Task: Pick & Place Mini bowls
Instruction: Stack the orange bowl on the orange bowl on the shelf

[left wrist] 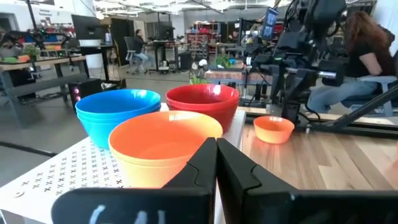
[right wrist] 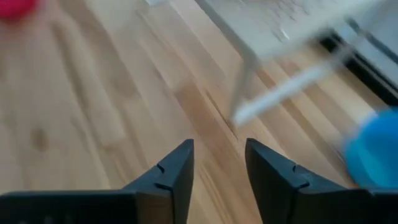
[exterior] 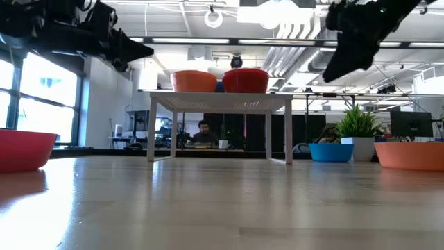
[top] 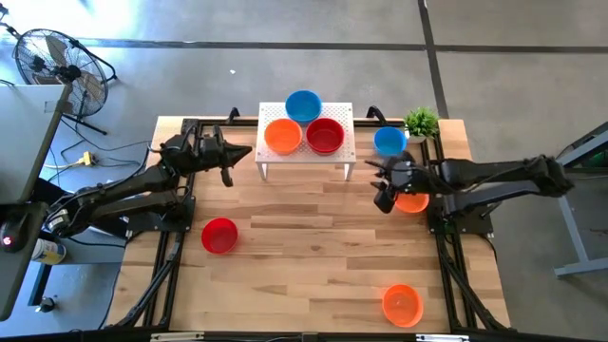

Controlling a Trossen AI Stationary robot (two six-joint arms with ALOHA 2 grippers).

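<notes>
Three stacks of mini bowls sit upright on the white perforated stand [top: 306, 157]: a blue stack [top: 302, 104], an orange one [top: 282, 137] and a red one [top: 325, 136]. Four more bowls rest on the table: blue [top: 389, 141], orange [top: 411, 202] partly under my right arm, red [top: 219, 236] and orange [top: 402, 305]. My left gripper [top: 242, 153] [left wrist: 216, 158] is shut and hovers just left of the stand, pointing at the orange stack. My right gripper [top: 385, 190] [right wrist: 219, 149] is open and empty above the table by the stand's right legs.
A small green plant [top: 421, 122] stands at the far right corner beside the blue bowl. Black frame rails [top: 171, 256] run along both table sides. Bare wood lies across the table's middle and near part. People sit in the room beyond the table.
</notes>
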